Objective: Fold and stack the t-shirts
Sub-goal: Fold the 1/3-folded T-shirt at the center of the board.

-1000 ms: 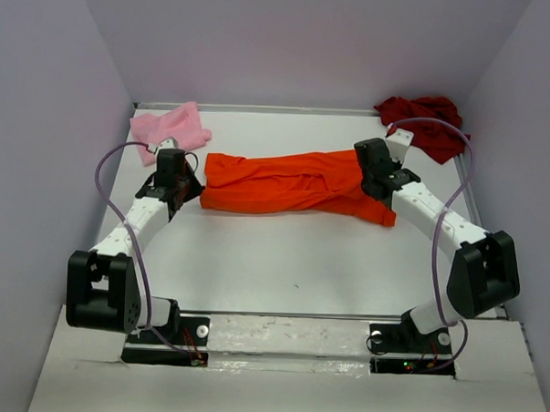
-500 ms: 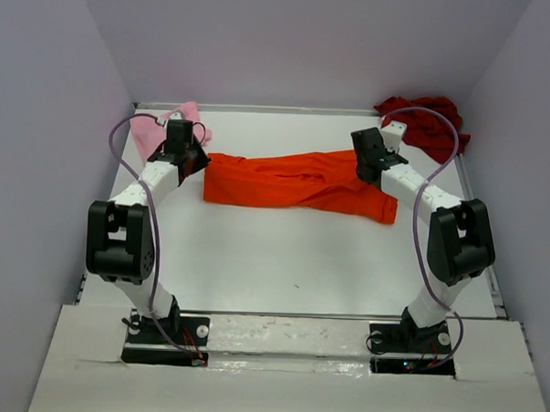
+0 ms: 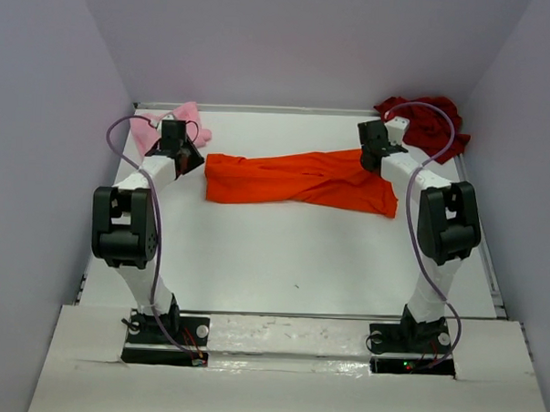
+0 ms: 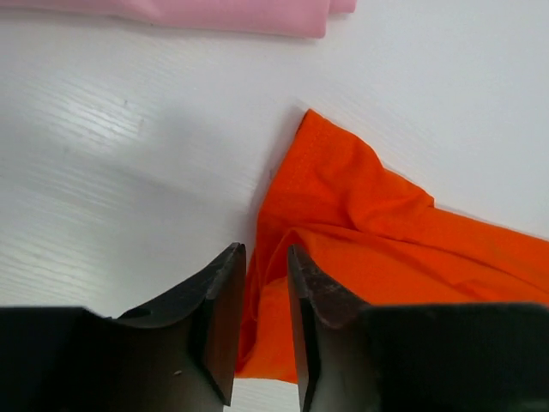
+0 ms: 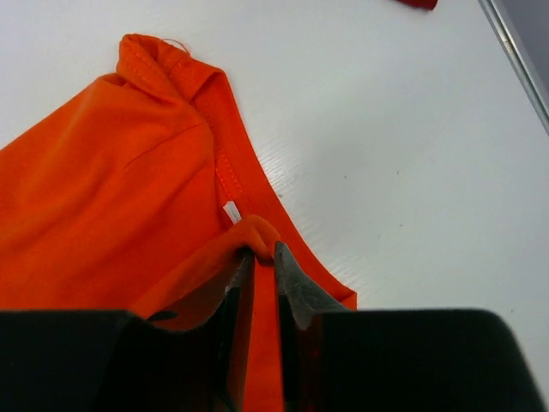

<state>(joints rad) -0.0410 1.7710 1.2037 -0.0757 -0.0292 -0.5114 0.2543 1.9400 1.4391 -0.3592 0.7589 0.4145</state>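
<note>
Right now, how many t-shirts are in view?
3. A bright orange cloth t-shirt lies stretched across the middle; a light pink cloth t-shirt sits in the far left corner; a dark red cloth t-shirt is bunched in the far right corner. No others show.

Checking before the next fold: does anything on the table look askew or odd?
Yes. The orange t-shirt lies across the middle as a twisted, bunched strip, not flat. The dark red t-shirt is crumpled in a heap in the far right corner. The pink t-shirt, far left, looks neater.
</note>
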